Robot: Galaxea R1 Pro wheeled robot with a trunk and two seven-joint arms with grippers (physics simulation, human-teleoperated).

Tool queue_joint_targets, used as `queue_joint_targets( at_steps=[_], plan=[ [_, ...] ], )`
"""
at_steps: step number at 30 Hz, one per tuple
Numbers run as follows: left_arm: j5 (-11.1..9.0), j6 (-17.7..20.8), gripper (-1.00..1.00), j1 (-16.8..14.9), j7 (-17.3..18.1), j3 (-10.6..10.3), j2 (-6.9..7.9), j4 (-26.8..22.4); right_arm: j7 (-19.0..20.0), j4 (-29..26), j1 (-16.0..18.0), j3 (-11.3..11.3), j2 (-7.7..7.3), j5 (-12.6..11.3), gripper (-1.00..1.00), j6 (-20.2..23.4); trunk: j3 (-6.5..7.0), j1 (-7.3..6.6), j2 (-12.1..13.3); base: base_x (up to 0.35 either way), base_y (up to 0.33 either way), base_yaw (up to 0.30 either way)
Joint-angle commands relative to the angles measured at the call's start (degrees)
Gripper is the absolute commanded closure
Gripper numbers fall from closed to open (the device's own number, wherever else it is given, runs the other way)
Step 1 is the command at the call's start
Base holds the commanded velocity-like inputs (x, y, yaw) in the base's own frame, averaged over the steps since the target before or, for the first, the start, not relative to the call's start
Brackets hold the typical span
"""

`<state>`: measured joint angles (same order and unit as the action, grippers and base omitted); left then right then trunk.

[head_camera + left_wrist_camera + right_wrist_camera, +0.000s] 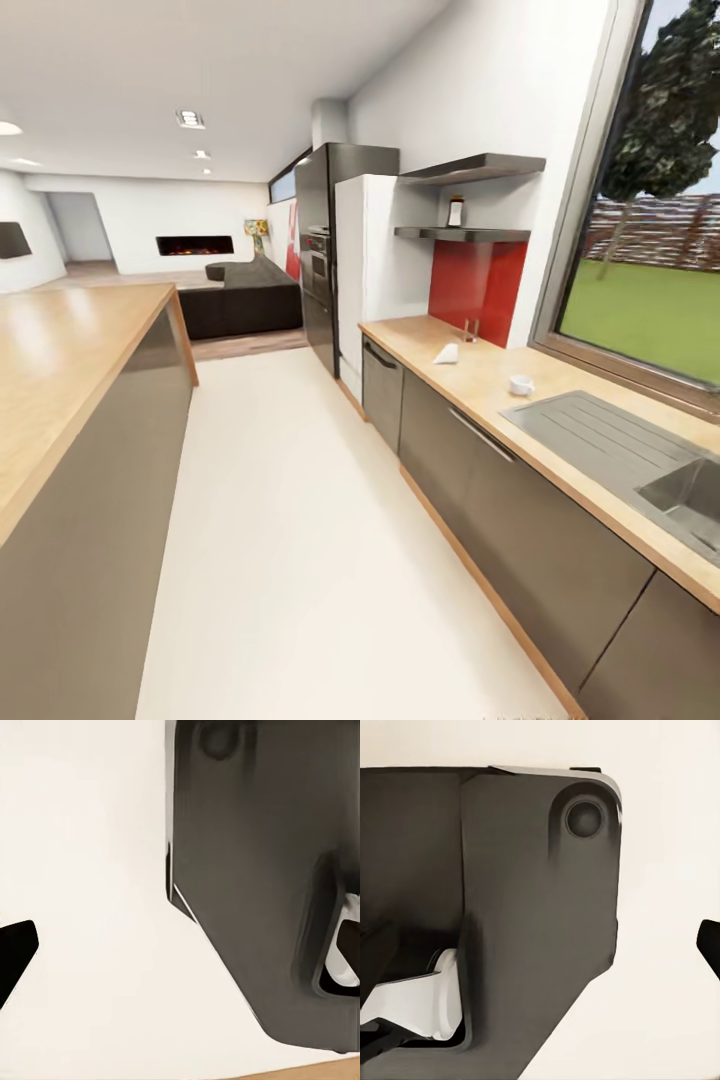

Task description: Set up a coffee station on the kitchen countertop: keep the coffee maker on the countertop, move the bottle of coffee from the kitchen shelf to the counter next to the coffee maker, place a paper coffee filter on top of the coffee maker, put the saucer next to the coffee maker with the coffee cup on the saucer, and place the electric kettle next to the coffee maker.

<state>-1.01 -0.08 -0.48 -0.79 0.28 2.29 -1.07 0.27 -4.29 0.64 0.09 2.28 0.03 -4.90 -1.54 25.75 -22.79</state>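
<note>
The head view looks down a kitchen aisle. At left an island [60,370] with a wooden top is cut off by the frame edge. Beyond the white floor [290,520] lie a dark sofa [245,295] and a lit fireplace [194,245], too far off for detail. A tall dark oven unit [318,250] and a white fridge [365,265] stand at the aisle's far end.

To the right, two shelves are fixed to the wall above a red panel [478,290]. The bottle [456,211] stands upright on the lower shelf [470,234]; the upper shelf [475,166] is seen from below, so its top is hidden. Below runs the surface [470,375]. On it rest a white filter [446,353], a small glassy item [468,330] by the red panel, too small to name, and a white cup [521,384] near the sink [640,455]. The sink's basin is cut off at the right edge.

Both wrist views show the robot's dark body over the floor. Whether the fingers are released or clenched cannot be told on either side.
</note>
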Motion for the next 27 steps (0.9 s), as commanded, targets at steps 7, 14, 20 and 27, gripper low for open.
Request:
queue_joint_targets(
  at_steps=[7,14,20,27],
  plan=[
    [-0.76,-0.04,-1.00,-0.28,-0.08,0.23,-0.16,-0.07,0.08,0.11,0.06,0.08,-0.05,0.14,-1.00,-0.19,-0.13,0.03,-0.12,0.000,0.000,-0.280],
    [-2.00,-0.01,-1.00,-0.31,-0.08,0.24,-0.28,-1.58,0.08,0.15,0.06,0.14,-0.09,0.20,-1.00,-0.12,-0.13,0.03,-0.12,0.000,0.000,-0.281],
    [-2.42,-0.14,-1.00,-0.31,0.28,0.11,-0.94,-3.28,0.08,0.08,0.06,0.09,-0.10,0.15,-1.00,-0.11,-0.13,0.03,-0.12,0.000,0.000,-0.281],
    [-1.77,-0.15,-1.00,-0.34,0.66,-0.17,-0.37,-3.80,-0.26,0.14,0.06,0.09,-0.17,0.14,-1.00,-0.16,-0.13,0.03,-0.12,0.000,0.000,-0.280]
  ],
)
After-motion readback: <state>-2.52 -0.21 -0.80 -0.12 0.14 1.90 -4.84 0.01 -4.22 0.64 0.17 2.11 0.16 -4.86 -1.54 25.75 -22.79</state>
